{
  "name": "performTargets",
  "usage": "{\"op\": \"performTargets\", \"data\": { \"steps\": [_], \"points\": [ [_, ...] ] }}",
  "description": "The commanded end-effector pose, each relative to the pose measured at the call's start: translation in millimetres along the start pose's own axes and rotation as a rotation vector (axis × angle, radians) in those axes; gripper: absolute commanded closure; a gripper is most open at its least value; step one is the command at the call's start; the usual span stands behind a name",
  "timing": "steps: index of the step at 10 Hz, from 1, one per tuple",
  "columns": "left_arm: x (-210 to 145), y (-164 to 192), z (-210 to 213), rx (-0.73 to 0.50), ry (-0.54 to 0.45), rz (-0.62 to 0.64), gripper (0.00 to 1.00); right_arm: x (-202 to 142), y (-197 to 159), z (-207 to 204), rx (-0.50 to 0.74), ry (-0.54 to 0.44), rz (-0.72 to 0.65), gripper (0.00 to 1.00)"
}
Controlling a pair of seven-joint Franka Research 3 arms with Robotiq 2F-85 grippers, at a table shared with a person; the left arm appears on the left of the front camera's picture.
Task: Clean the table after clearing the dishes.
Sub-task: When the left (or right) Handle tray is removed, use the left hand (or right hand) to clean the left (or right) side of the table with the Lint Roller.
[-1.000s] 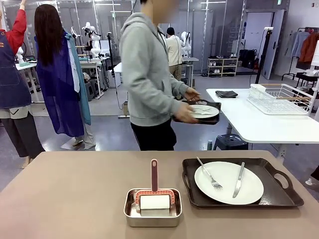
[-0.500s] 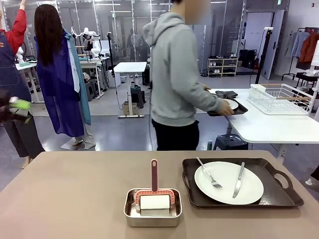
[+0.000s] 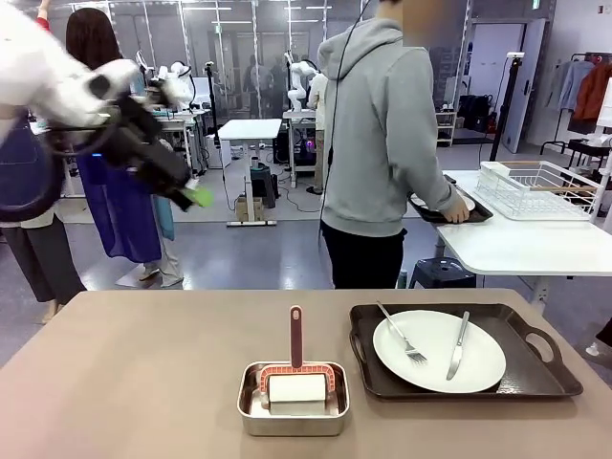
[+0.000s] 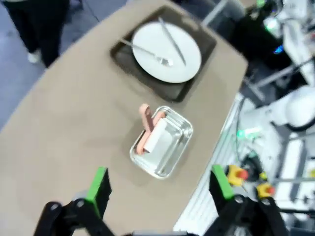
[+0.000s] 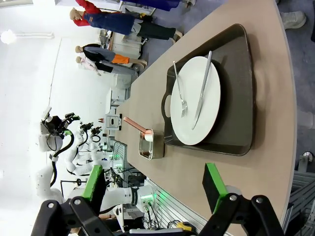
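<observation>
Since a second ago: the person (image 3: pixel 382 143) has carried one tray (image 3: pixel 461 212) off to the white side surface (image 3: pixel 516 251) at far right and is setting it down beside the wire rack (image 3: pixel 535 189). The left hand (image 3: pixel 184 187) has swung in, high at far left, blurred.

Remaining dishes: one white plate (image 3: pixel 435 371) on a dark tray (image 3: pixel 547 346), near right on the beige surface (image 3: pixel 143 382). A fork (image 3: pixel 402 335) and a knife (image 3: pixel 458 346) lie loose on the plate. Just left of the tray is a steel pan (image 3: pixel 293 423) with a pink-handled roller (image 3: pixel 295 337) in it.

Handling, by judgement: the plate looks glazed, rigid, slick and breakable. The cutlery would slide at any tilt. The tray looks stiff; best taken by the cut-out handles at its two short ends and kept level.

Left hand (image 4: pixel 160 187): jaws spread wide, empty, well above the pan. Right hand (image 5: pixel 153 181): likewise spread wide, holding nothing, clear of the tray.
</observation>
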State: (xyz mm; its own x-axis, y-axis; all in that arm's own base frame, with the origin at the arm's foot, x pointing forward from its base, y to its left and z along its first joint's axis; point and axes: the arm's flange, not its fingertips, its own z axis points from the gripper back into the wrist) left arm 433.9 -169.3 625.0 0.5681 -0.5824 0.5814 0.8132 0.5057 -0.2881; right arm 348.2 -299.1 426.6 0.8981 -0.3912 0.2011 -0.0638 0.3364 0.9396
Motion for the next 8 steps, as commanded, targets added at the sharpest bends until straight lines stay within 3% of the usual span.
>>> {"op": "performTargets", "data": {
  "steps": [1,4,5,6,8],
  "points": [
    [49,-1,-27,0.040,0.156,-0.126,0.00,-2,2,1,0.014,-0.002,0.017,0.00],
    [107,-32,-89,0.062,0.352,-0.358,0.00,-2,2,1,0.014,-0.002,0.017,0.00],
    [114,-40,-95,0.033,0.345,-0.406,0.00,-2,2,1,0.014,-0.002,0.017,0.00],
    [89,-35,-94,0.041,0.288,-0.303,0.00,-2,2,1,0.014,-0.002,0.017,0.00],
    [89,-35,-94,0.041,0.288,-0.303,0.00,-2,2,1,0.014,-0.002,0.017,0.00]
  ]
}}
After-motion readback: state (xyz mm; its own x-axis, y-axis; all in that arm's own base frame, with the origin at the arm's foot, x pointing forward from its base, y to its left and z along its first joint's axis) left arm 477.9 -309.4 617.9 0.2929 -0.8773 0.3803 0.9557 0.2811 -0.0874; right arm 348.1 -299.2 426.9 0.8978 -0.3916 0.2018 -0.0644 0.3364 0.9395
